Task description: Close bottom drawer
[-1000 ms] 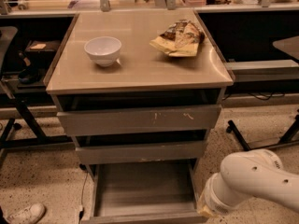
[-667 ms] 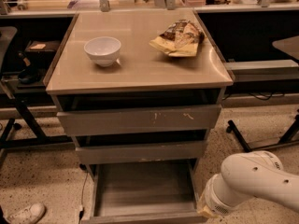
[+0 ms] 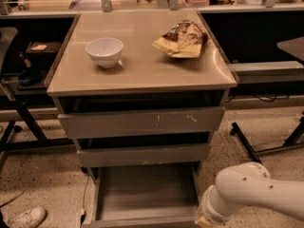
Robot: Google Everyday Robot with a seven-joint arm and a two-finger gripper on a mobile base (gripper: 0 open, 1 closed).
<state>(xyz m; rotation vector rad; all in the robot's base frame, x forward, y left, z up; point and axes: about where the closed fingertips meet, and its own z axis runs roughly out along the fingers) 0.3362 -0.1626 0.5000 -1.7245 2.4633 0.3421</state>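
Fingers: cannot tell whether spread or pressed together. Gripper just above the picture's lower edge, under the arm (image 3: 247,194), by the bottom drawer (image 3: 142,194) front's right corner. Has dipped slightly lower. Still fully pulled out, tray bare; closing push probably imminent.

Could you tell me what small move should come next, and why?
Probably a push inward on its front: the bottom drawer stands pulled out, tray bare, and the arm ends beside its front right corner, with the gripper partly seen just above the picture's lower edge.
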